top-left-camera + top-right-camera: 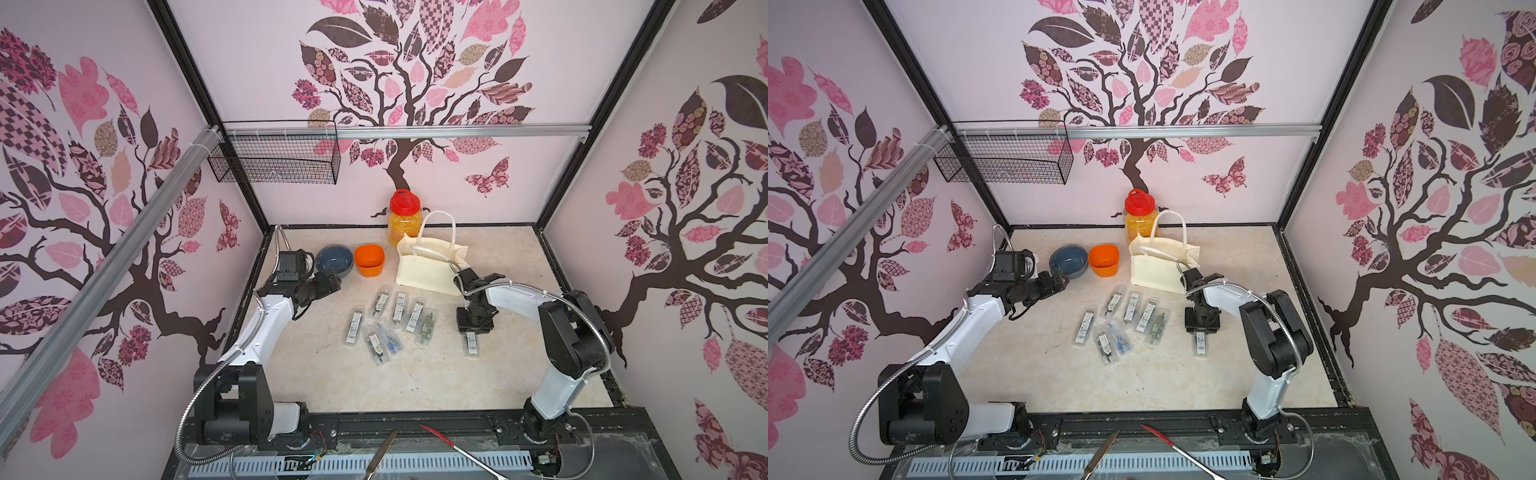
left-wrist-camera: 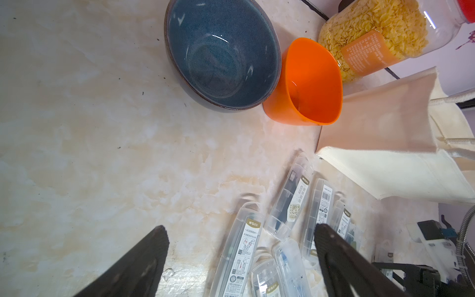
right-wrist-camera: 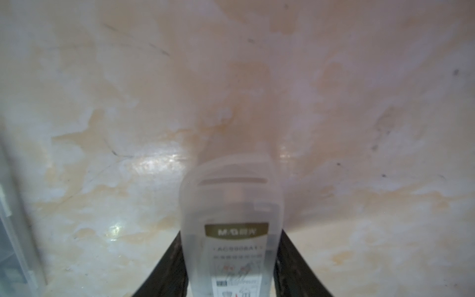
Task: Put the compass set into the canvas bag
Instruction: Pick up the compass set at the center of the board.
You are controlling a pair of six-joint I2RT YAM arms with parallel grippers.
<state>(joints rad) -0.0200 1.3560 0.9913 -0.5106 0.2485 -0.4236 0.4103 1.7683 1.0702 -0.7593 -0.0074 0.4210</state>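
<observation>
A clear plastic compass set (image 3: 228, 195) with a white label sits between my right gripper's (image 3: 230, 234) fingers, which are shut on its sides. In both top views this compass set (image 1: 472, 344) (image 1: 1201, 343) sticks out of the right gripper (image 1: 473, 330) low over the table, in front of the canvas bag (image 1: 424, 270) (image 1: 1156, 270). I cannot tell whether it touches the tabletop. The cream bag stands upright with its handles up. Several more compass sets (image 1: 390, 324) (image 2: 241, 246) lie in a loose cluster mid-table. My left gripper (image 1: 332, 279) (image 2: 240, 227) hovers open beside the cluster, holding nothing.
A blue bowl (image 1: 333, 258) and an orange square cup (image 1: 369, 259) stand left of the bag. A red-lidded jar of yellow flakes (image 1: 404, 218) stands behind it by the back wall. A wire basket (image 1: 274, 158) hangs on the rail at the back left.
</observation>
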